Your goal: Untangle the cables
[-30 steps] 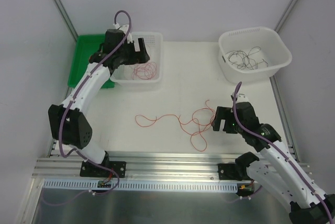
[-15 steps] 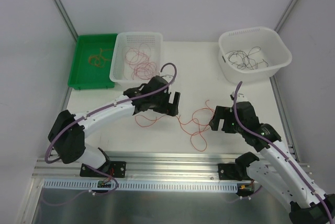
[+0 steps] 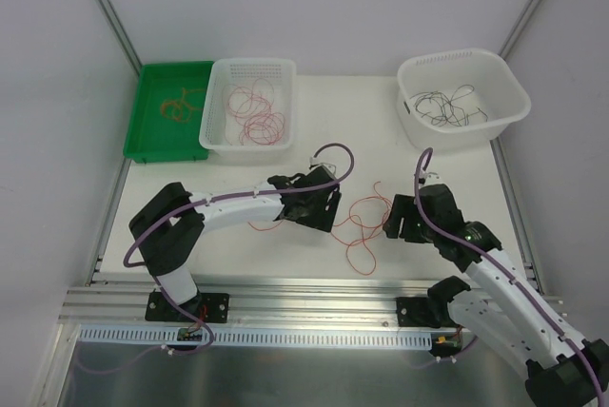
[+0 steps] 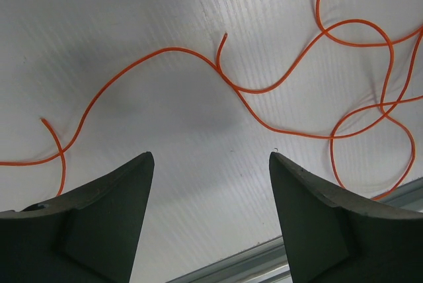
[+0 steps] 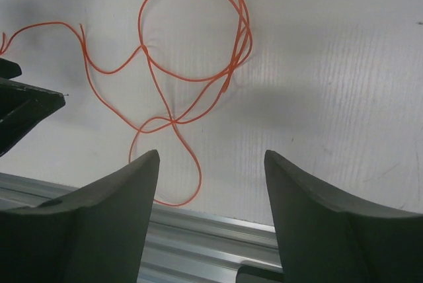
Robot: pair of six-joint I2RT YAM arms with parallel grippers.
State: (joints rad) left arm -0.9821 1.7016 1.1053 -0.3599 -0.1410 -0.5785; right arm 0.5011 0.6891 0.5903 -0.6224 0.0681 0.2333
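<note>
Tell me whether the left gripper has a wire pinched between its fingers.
No, the left gripper stands open over the table, and the red wire lies flat ahead of its jaws.

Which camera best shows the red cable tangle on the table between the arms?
The right wrist view: the red cable tangle fills it close up, loops and crossings distinct. The left wrist view catches strands and loose ends, loops cut off. The top view shows it tiny, partly behind the left arm.
</note>
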